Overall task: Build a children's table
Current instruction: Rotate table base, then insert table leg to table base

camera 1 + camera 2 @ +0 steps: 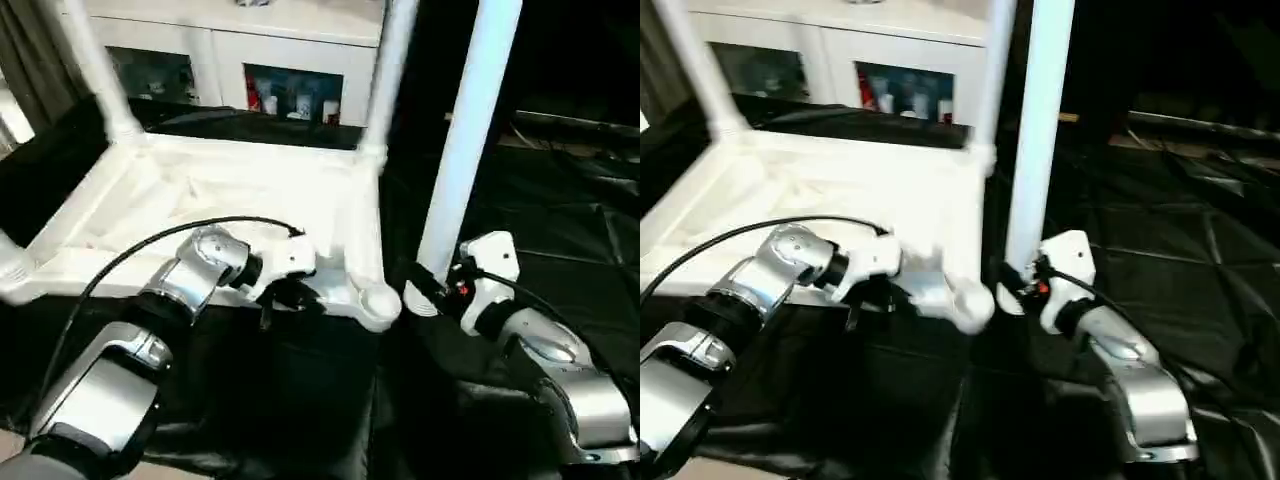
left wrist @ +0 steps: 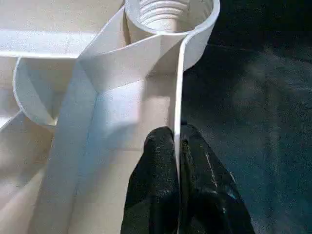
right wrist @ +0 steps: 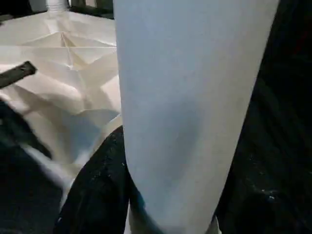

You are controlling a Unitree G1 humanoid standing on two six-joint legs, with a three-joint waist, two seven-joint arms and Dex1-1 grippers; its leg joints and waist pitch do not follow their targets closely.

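Upturned tabletop (image 1: 200,200) on the work table (image 1: 560,250), loose leg (image 1: 465,140) upright just right of it.

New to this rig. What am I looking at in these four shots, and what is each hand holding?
A humanoid robot with two silver arms. Two pictures come from its head, looking down; two come from its wrists. On the black-draped work table lies an upside-down white plastic rectangular tabletop with at least two white tube legs fitted. The left hand pinches the tabletop's thin raised rim beside an empty threaded corner socket. The right hand holds another long white tube leg upright.
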